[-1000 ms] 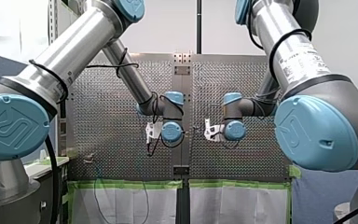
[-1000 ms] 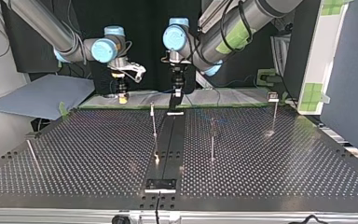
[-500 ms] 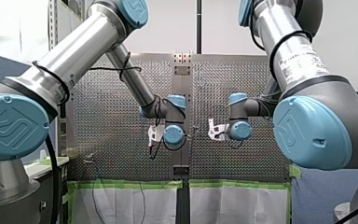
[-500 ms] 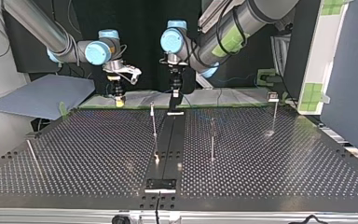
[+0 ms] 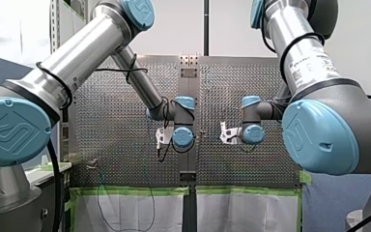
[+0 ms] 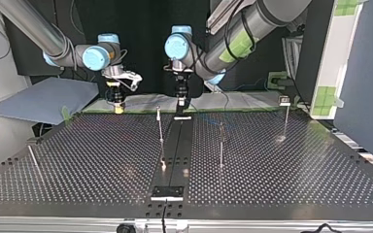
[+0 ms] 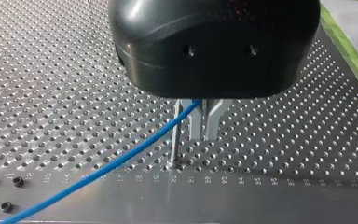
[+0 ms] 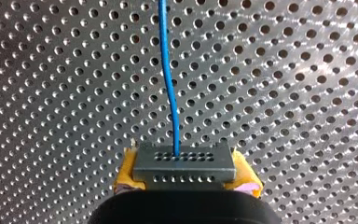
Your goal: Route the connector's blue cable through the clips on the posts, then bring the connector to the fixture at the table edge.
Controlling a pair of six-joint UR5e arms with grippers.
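In the top view, nearest the camera, the dark fixture (image 6: 167, 192) sits at the tabletop's (image 6: 296, 167) edge; behind it stand thin posts (image 6: 221, 141), well apart from one another; at the far edge both arms hang over the perforated surface. My right arm's jaws, at that view's left, are clamped on the connector (image 8: 184, 163) between yellow pads (image 8: 126, 175); the blue cable (image 8: 168, 79) leaves the connector and runs away above the holes. My left arm's jaws, with metal fingers (image 7: 213, 119) drawn together, pinch the blue cable just beside one of the posts; from there the cable slants down toward the tabletop.
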